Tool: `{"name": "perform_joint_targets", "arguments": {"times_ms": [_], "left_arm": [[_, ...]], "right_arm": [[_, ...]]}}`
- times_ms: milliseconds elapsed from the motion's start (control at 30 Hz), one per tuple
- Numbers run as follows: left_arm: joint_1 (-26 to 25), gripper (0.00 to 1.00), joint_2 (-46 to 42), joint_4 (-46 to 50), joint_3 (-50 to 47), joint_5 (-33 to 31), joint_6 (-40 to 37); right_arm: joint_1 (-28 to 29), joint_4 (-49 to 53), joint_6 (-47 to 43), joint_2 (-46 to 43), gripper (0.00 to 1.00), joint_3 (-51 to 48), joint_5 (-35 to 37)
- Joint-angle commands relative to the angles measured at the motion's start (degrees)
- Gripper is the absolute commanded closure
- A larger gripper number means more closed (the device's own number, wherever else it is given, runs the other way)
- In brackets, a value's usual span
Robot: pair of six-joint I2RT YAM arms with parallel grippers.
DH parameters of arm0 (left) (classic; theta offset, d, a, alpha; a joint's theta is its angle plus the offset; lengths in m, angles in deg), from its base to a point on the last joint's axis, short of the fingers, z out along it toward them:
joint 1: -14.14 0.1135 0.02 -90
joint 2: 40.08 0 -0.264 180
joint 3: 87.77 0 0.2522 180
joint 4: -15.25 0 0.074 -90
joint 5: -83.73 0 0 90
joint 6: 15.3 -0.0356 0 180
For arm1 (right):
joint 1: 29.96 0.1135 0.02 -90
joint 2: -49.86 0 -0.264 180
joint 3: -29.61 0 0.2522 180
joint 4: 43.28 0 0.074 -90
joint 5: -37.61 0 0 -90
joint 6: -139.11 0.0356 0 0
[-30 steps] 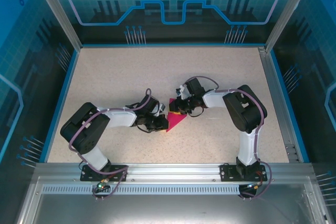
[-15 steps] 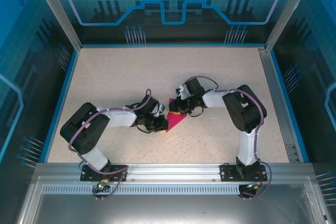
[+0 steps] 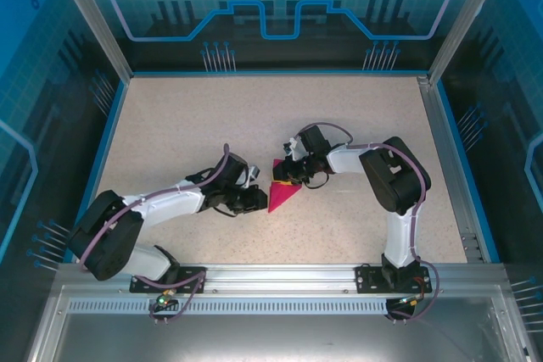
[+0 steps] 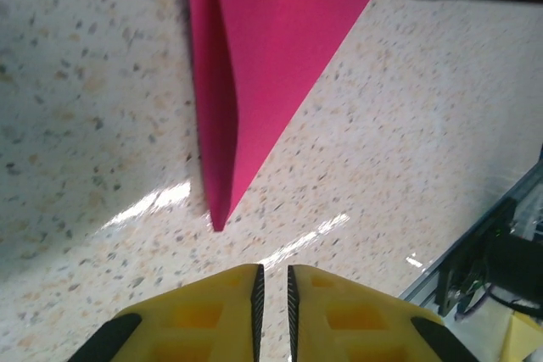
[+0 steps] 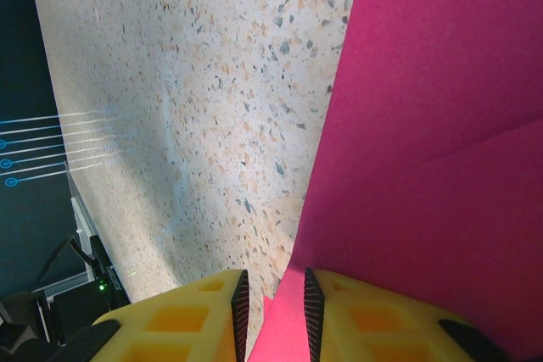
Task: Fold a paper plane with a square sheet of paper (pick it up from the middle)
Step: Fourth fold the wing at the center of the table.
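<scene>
Paper plane (image 4: 263,65) is lying limp just beyond my part-open, empty left claw (image 4: 273,281); I'm favouring its stiffer crease (image 4: 224,82). I cannot tell whether my right claw (image 5: 273,294) is gripping.

The magenta-pink folded paper plane (image 4: 254,57) lies on the speckled stone-look tabletop (image 4: 424,167), its tip just ahead of the left gripper's (image 4: 273,281) fingertips, not touching them. At the right gripper (image 5: 273,290) the paper spreads ahead and rightward, its edge running between the fingers (image 5: 373,320).

paper plane (image 3: 282,195) | magenta-pink, folded into creased pointed triangle | lying on table (image 3: 212,125), tip toward near edge
</scene>
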Motion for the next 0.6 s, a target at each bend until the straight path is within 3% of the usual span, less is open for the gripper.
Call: {"name": "perform_joint_targets", "arguments": {"times_ms": [0, 300, 567], "left_arm": [[-0.2, 0.82, 1.5, -5.1, 1.9, -0.1, 3.2], [-0.2, 0.83, 12.0, -12.2, 6.7, 1.0, 5.3], [-0.3, 0.83, 17.0, -13.5, 4.9, 3.0, 5.5]], "right_arm": [[0.5, 5.1, -2.1, 4.9, 0.72, -1.5, 7.8], [0.5, 4.9, -1.9, 5.5, 0.72, -1.6, 7.6], [0.6, 5.3, -2.1, 5.4, 0.72, -1.6, 7.6]]}}
